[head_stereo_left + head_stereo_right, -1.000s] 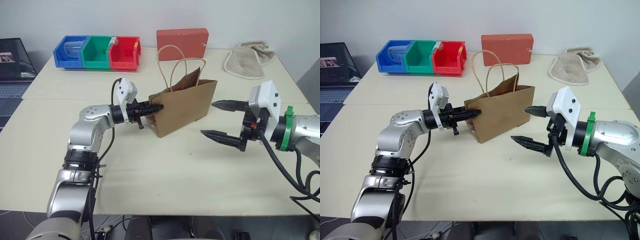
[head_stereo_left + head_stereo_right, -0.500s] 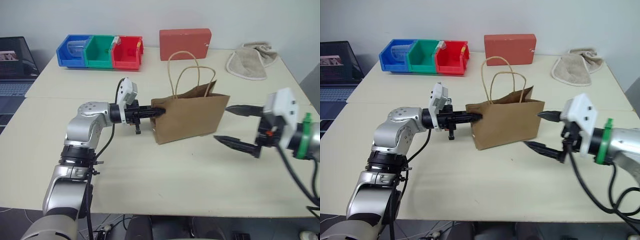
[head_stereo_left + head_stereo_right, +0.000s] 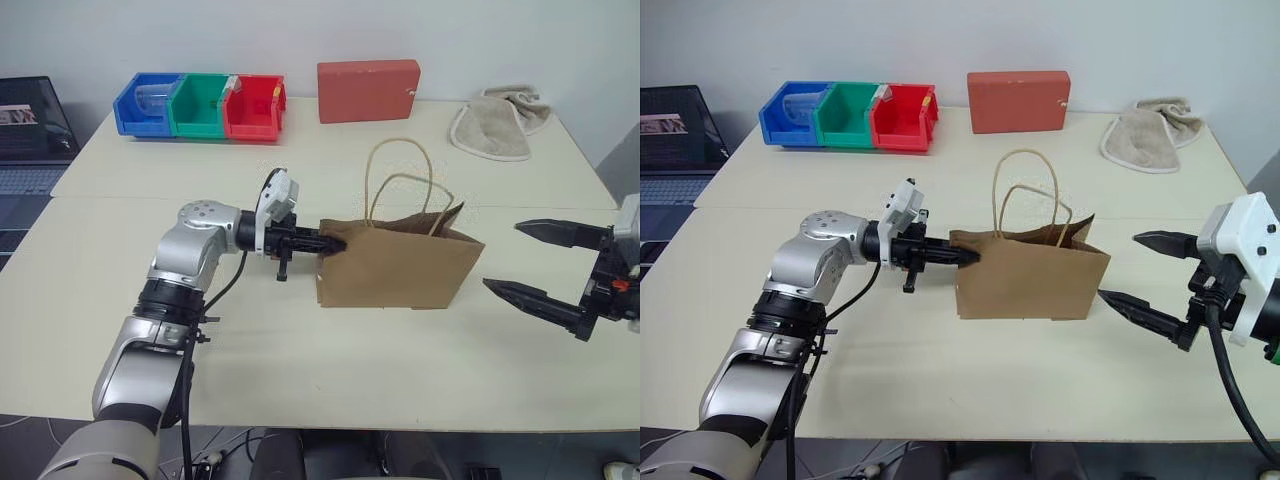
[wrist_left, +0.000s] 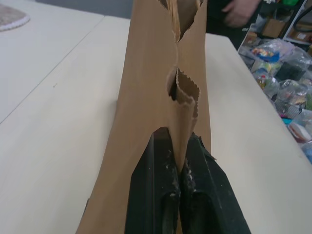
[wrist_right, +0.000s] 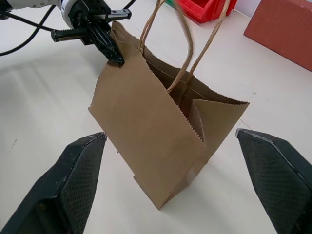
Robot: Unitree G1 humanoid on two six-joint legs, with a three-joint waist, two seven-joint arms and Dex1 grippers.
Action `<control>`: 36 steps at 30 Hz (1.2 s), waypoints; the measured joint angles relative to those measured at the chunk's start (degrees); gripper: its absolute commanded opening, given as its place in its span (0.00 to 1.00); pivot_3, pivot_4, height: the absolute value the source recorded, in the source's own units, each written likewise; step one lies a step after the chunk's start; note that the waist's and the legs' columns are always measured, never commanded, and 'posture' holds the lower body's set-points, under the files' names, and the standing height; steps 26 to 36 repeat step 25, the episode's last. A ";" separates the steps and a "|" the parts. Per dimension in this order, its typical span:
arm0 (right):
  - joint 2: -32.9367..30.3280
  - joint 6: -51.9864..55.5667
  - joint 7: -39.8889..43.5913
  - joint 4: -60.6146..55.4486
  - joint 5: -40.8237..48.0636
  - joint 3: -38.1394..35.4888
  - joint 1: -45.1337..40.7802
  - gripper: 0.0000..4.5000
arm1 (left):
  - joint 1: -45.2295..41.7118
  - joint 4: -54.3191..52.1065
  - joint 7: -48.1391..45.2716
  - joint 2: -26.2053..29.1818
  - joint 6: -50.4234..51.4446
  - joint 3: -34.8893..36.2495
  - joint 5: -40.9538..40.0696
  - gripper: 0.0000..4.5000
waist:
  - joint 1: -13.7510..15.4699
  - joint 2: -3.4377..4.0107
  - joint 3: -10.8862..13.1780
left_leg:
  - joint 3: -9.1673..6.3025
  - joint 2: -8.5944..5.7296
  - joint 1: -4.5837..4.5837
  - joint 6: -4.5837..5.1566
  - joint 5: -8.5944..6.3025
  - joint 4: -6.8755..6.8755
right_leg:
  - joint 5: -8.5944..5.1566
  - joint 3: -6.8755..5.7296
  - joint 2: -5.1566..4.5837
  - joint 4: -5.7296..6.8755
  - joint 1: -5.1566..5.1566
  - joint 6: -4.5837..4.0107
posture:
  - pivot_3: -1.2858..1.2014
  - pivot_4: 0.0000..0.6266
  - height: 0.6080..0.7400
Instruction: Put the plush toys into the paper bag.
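Two grippers flank one brown paper bag, which stands upright on the cream table near the middle of the left eye frame, its twisted loop handles rising above the open, serrated mouth. From centre-left, the left gripper reaches level to the bag's upper left corner, its black fingers pressed together on the paper edge; the left wrist view shows the paper pinched between the two closed fingers. At the right edge of the frame, the right gripper points at the bag's right end without touching it, its two fingers spread wide apart with nothing between them.

No plush toys can be made out; the bag's inside is too shadowed to tell its contents.

Along the top of the frame sit three joined bins, blue, green and red, then a red rectangular box at top centre and a beige towel at upper right. A laptop lies at the left edge.
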 measured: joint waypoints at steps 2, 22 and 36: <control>-0.52 -0.09 -0.62 0.13 0.05 1.42 -0.27 1.00 | -0.23 -0.02 0.54 0.22 -0.02 0.00 0.46 0.12 | 0.06 0.00 0.00 | 0.00 0.00 0.00 0.00 0.00 0.00 | 0.00 0.00 0.00 -0.01 0.00 0.00 | 0.52 0.24 1.00; -17.18 -14.04 24.92 23.74 -15.69 7.95 -4.72 1.00 | 17.61 -22.32 4.91 30.77 5.61 17.07 -0.40 0.81 | -0.05 0.02 0.02 | 0.11 0.04 0.07 0.00 -0.01 -0.05 | -0.01 0.03 -0.05 -0.09 -0.01 0.02 | 0.52 0.24 1.00; -18.96 -15.31 28.62 27.06 -16.95 8.28 -7.47 1.00 | 17.63 -22.03 4.86 32.16 6.59 18.16 -1.52 0.81 | -0.02 0.02 0.02 | 0.17 0.06 0.12 0.00 -0.01 -0.05 | -0.01 0.07 -0.05 -0.09 0.00 0.02 | 0.52 0.24 1.00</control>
